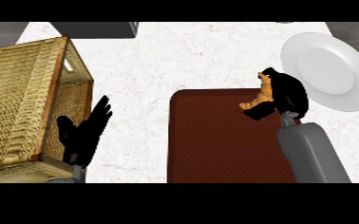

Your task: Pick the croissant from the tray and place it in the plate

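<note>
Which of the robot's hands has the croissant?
The right hand, curled round the croissant over the tray's far right corner, near the plate. The left hand rests open beside the basket, holding nothing.

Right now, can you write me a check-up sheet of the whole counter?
Surface: white marbled counter, no spills seen.
Job's things: croissant held over the brown tray's far right corner; white plate just right of it, nothing on it yet.
Clutter: wicker basket at left; grey box at the far edge.
Hands: right hand shut on the croissant; left hand open, resting by the basket.
Cables: nothing seen.
Surroundings: grey strips past the counter's far corners.
</note>
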Controlling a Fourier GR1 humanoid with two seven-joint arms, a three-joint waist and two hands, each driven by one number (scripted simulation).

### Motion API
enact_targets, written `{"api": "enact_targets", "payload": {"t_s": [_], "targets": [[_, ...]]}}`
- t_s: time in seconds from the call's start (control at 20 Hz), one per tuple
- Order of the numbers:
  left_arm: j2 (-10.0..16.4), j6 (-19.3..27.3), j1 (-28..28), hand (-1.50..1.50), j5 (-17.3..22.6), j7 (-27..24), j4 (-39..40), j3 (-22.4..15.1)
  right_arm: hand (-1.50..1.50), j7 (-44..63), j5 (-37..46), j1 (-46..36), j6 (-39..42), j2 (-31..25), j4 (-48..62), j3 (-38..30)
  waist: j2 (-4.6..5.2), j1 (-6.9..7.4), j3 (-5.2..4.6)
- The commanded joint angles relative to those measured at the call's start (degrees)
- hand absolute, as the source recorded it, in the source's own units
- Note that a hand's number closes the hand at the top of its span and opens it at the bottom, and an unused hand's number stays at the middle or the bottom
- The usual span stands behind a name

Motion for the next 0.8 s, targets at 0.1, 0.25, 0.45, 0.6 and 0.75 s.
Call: {"api": "enact_targets", "payload": {"t_s": [0.1, 0.25, 0.45, 0.6, 0.75], "targets": [[-0.7, -0.8, -0.6, 0.00, -0.2, 0.3, 0.4, -1.3, 1.50, 19.9, 8.6, -11.1, -13.2, -1.5, 2.1, -11.2, 1.11, 3.43, -0.41], [-0.9, -1.8, -1.7, 0.00, -0.3, 0.9, 0.3, -2.3, 1.50, 28.8, 15.1, -15.7, -19.0, -3.1, 4.2, -14.3, 1.66, 5.18, -0.38], [-0.8, -2.5, -2.3, 0.00, -0.6, 1.5, -0.1, -3.1, 1.50, 39.6, 24.1, -20.4, -27.1, -4.5, 7.0, -17.8, 1.88, 7.06, -0.24], [-1.5, -2.0, -3.4, 0.00, -1.3, 1.1, 0.2, -3.6, 1.50, 44.6, 30.1, -23.1, -31.3, -4.8, 9.8, -20.6, 2.32, 7.88, -0.17], [-2.5, -2.0, -2.1, 0.00, -1.3, 1.1, 0.3, -4.2, 1.50, 46.9, 35.1, -24.0, -36.9, -4.8, 11.0, -24.2, 1.86, 7.66, -0.02]]}}
